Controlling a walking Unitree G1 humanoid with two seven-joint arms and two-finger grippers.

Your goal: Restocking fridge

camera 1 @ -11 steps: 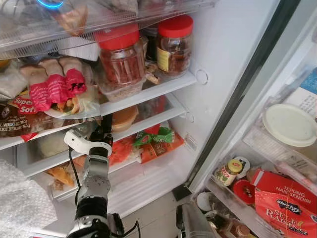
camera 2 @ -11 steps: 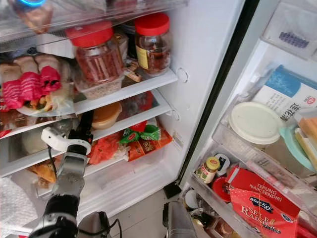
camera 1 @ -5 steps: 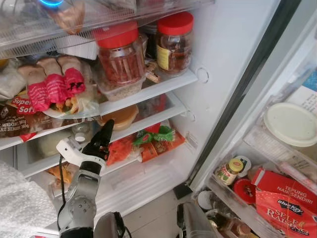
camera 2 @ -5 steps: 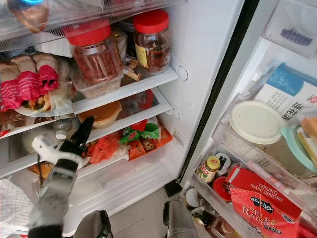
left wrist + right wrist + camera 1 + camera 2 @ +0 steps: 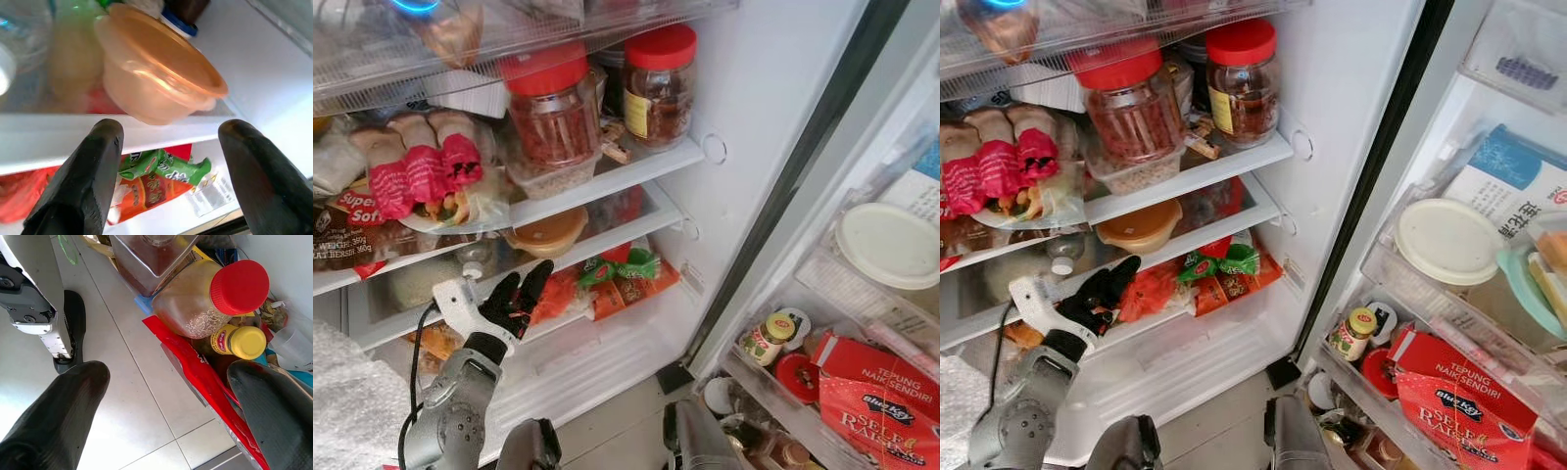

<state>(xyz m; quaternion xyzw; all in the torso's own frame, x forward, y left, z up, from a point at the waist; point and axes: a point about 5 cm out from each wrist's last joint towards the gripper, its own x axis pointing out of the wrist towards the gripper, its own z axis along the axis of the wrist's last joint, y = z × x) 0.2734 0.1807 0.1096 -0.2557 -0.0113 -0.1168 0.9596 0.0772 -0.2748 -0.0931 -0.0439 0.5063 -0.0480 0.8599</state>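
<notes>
Fridge (image 5: 744, 117) stands open with crowded shelves: two red-lidded jars (image 5: 553, 108) on top, an orange lidded bowl (image 5: 546, 233) on the middle shelf, and orange and green snack packets (image 5: 617, 279) below. The left gripper (image 5: 524, 292) hovers at the lower shelf's front edge, fingers spread wide and empty; the right gripper (image 5: 161, 416) hangs low, parted over the floor beside a red-capped jar (image 5: 210, 298). I judge the next item should go in level, clear of the bowl.

Left claw (image 5: 521, 292) raised, fingers spread; right claw (image 5: 166, 406) likewise agape.
</notes>
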